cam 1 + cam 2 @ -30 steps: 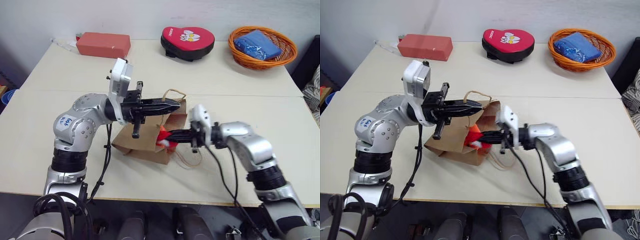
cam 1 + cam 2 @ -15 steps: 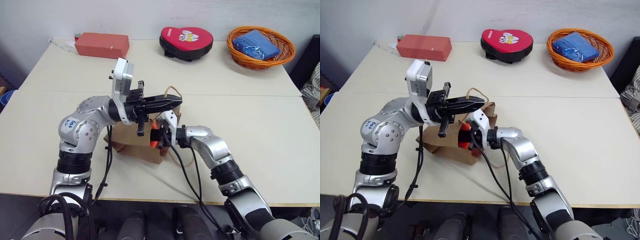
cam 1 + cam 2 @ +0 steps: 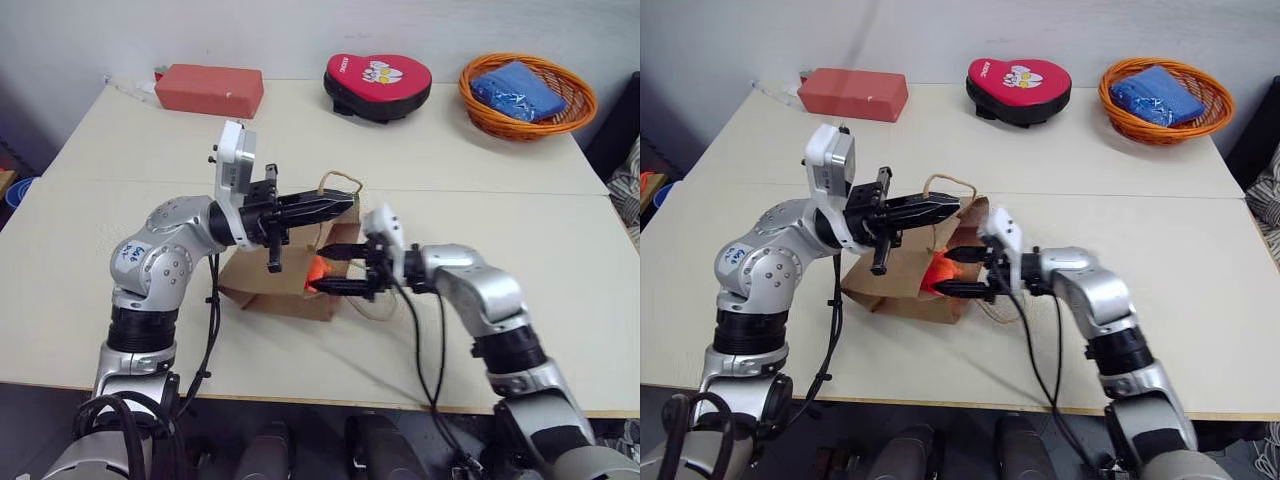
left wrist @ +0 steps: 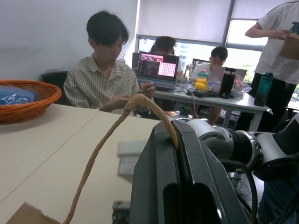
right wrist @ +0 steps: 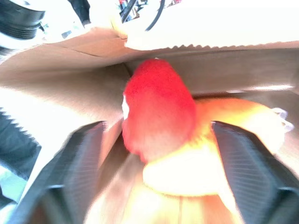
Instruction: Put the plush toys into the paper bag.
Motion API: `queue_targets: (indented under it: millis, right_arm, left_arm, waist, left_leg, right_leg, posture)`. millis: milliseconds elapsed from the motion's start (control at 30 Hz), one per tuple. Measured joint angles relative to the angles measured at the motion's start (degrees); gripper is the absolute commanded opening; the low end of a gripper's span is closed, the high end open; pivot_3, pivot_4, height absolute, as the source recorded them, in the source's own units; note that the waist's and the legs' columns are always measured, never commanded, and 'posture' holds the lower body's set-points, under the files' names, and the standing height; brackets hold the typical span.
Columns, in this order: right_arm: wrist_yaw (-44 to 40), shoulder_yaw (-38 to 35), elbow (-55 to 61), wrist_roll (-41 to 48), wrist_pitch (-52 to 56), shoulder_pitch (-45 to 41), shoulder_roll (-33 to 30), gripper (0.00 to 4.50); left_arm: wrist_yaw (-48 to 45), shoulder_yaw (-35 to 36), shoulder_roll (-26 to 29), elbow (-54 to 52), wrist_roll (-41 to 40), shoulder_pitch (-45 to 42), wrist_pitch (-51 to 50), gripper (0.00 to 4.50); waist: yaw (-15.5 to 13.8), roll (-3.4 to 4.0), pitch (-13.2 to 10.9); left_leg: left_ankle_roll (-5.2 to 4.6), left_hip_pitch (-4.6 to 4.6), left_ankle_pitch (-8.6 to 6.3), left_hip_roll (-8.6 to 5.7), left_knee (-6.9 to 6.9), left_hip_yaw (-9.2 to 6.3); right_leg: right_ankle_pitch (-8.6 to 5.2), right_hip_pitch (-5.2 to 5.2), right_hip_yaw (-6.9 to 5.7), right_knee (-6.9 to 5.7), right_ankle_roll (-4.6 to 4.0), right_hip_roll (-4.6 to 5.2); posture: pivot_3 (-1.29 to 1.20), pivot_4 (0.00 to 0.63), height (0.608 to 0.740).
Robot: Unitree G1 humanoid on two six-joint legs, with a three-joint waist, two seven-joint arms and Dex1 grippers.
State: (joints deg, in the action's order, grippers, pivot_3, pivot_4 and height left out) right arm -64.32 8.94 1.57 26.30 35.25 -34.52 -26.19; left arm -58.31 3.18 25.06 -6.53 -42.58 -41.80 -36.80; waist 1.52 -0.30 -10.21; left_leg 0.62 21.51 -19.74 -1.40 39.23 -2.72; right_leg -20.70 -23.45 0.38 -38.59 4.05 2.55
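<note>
Right wrist view shows me the red toy point(image 5: 156, 107) lying on the orange toy point(image 5: 219, 140) inside the paper bag point(image 3: 285, 285), my right gripper point(image 3: 335, 270) spread wide at the bag's mouth, holding nothing. My left gripper point(image 3: 335, 205) is clamped on the bag's handle point(image 3: 340, 182), lifting the mouth open on the table point(image 3: 120, 150).

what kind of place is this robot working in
Most likely an office or lab workspace. Behind the robot's table, the left wrist view shows people seated at a desk with a laptop, bottles and cups, under large windows with roller blinds.
</note>
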Motion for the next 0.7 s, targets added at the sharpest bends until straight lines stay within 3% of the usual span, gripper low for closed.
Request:
queue_targets:
  millis: [267,400,700]
  right_arm:
    - [-0.07,-8.07,0.0,4.72,6.55,2.49,-8.8,4.48]
    - [0.51,-9.65,-1.76,4.51,13.14,4.79,-18.06,4.48]
    - [3.84,-6.65,1.31,6.91,29.78,6.15,-19.36,4.48]
  left_arm:
    - [0.02,0.25,0.07,-1.43,-0.03,0.57,0.04,0.0]
    - [-0.02,0.27,0.11,-1.72,-0.03,0.65,0.04,0.0]
    - [-0.01,0.02,-0.91,-1.71,-0.03,0.64,0.06,0.0]
  waist:
    - [0.01,-0.01,0.0]
    - [-0.78,-0.02,0.0]
    - [-1.06,-0.04,0.02]
  left_leg:
    - [0.0,-0.01,0.0,0.01,-0.02,0.04]
    - [-0.04,0.0,-0.02,-0.01,-0.01,0.05]
    - [-0.03,-0.02,-0.02,0.01,-0.01,0.09]
  right_leg:
    - [0.0,-0.01,0.04,0.0,0.0,-0.02]
    - [0.0,0.05,0.06,0.09,0.0,0.02]
    - [0.0,0.01,0.1,0.08,0.0,-0.01]
  posture:
    - [0.0,0.15,0.74]
    - [0.0,0.15,0.74]
    - [0.0,0.15,0.74]
